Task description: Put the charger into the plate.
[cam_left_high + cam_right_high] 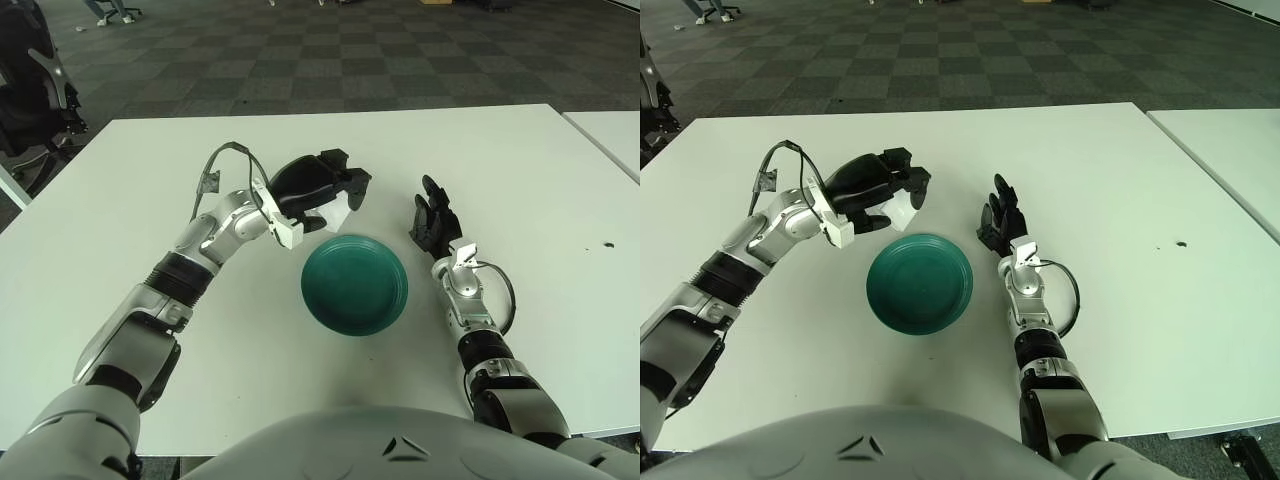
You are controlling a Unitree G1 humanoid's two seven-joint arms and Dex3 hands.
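A dark green plate (355,283) sits on the white table (520,160) in front of me. My left hand (325,185) hovers just beyond the plate's far left rim, its black fingers shut on a small white charger (335,214) that peeks out below them. In the right eye view the same charger (900,213) shows under the left hand (880,180), close to the plate (920,283). My right hand (433,222) stays idle to the right of the plate, fingers spread and holding nothing.
A second white table edge (610,135) shows at the far right. A small dark speck (609,244) lies on the table's right side. Dark equipment (30,90) stands off the table's left corner, over checkered carpet.
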